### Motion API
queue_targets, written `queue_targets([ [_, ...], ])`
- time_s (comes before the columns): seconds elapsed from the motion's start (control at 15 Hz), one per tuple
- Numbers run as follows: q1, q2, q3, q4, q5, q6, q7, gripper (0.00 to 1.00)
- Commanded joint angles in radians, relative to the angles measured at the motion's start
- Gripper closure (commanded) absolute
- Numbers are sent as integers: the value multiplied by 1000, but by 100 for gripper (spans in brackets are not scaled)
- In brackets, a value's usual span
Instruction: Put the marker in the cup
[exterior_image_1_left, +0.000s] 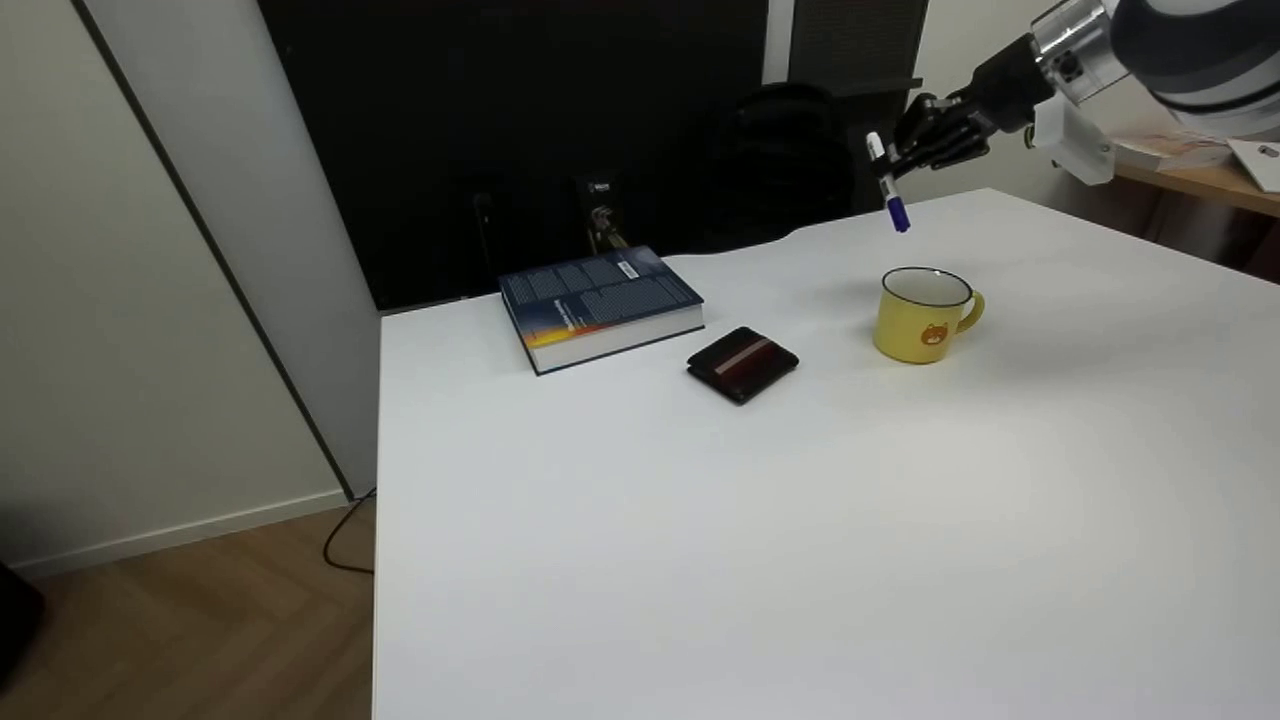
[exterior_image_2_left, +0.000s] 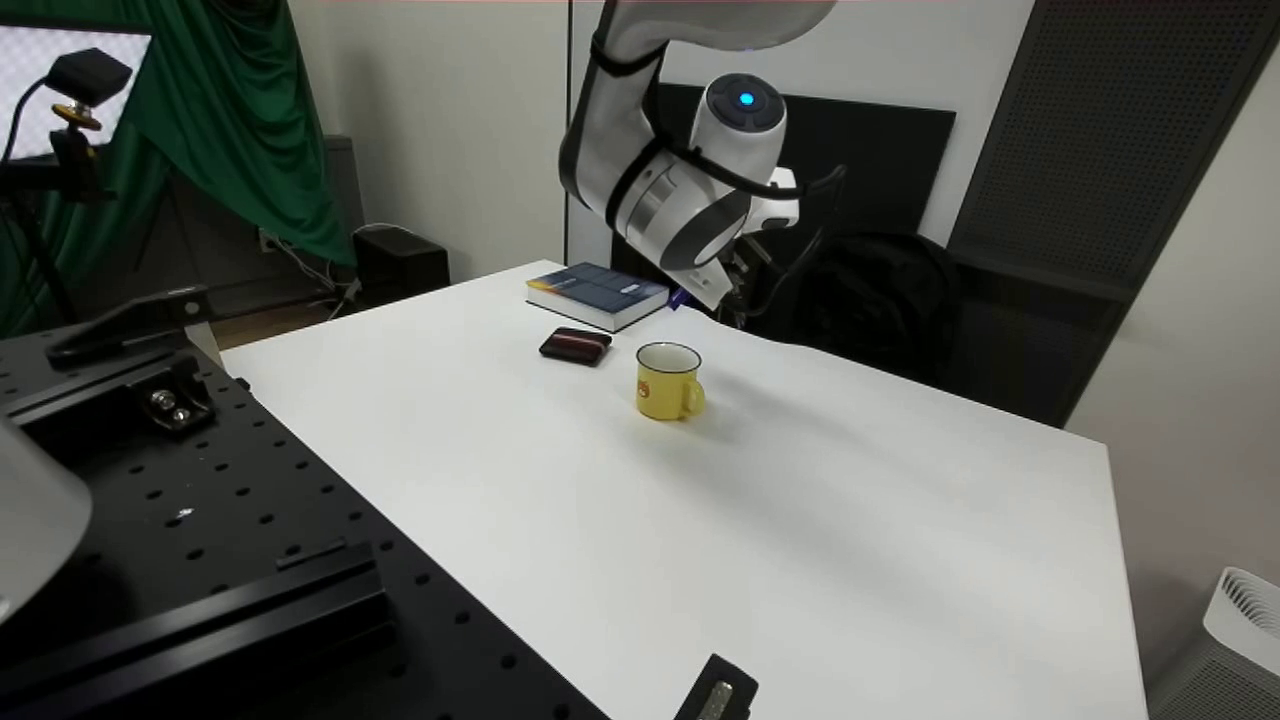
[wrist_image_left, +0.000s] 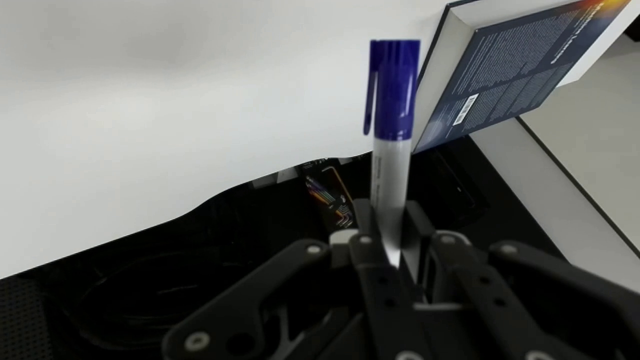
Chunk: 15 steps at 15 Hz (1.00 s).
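Observation:
The marker (wrist_image_left: 392, 170), a white barrel with a blue cap, is pinched between the fingertips of my gripper (wrist_image_left: 391, 216), which is shut on it. In an exterior view the marker (exterior_image_1_left: 896, 210) hangs tilted in the air, cap end down, higher than the cup and apart from it. The yellow cup (exterior_image_1_left: 908, 328) stands upright on the table, its dark rim up and its handle to the side. Another exterior view has the cup (exterior_image_2_left: 660, 392) in front of the arm. There the arm mostly hides the gripper, and only the marker's blue cap (exterior_image_2_left: 679, 298) peeks out. The wrist view does not show the cup.
On the white table (exterior_image_1_left: 700, 540) lie a dark blue book (exterior_image_1_left: 605, 295) near the far edge and a dark wallet (exterior_image_1_left: 742, 364) between book and cup. A black bag (exterior_image_2_left: 880, 310) is beyond the table's far edge. A black perforated platform (exterior_image_2_left: 250, 520) borders the table.

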Motion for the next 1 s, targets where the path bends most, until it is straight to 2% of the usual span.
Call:
queue_targets([
  [0.0, -23, 80, 33, 47, -44, 0, -34, 96],
  [0.93, -33, 143, 4, 78, -53, 0, -67, 96],
])
